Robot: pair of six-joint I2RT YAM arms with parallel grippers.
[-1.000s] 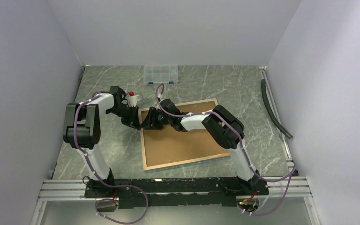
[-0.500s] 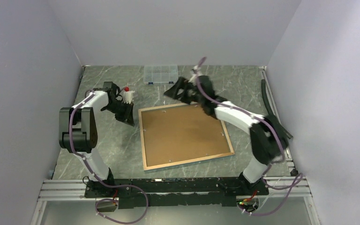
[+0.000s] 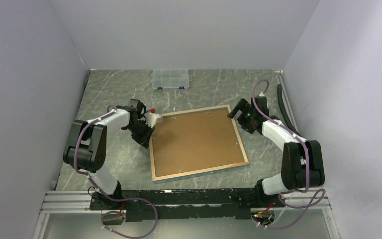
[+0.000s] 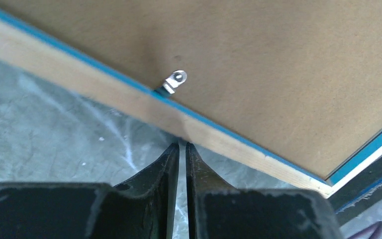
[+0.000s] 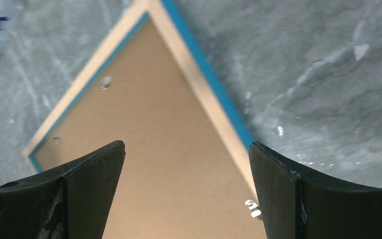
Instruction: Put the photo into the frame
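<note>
The frame lies face down on the table, its wood-coloured rim around a brown backing board. The photo is hidden. My left gripper is at the frame's left rim. In the left wrist view, that gripper is shut to a thin slit with nothing in it, its tips at the wood rim, near a metal tab. My right gripper hangs open over the far right corner. In the right wrist view, the right gripper stands wide above the board and the blue-edged rim.
A small clear compartment box sits at the back of the table. A black hose runs along the right wall. Grey walls close in on three sides. An aluminium rail carries the arm bases at the near edge.
My right arm has swung from the frame's far left corner, across its far edge, to the far right corner, and its jaws have opened wide. My left gripper pulled away, then came back to the left rim.
</note>
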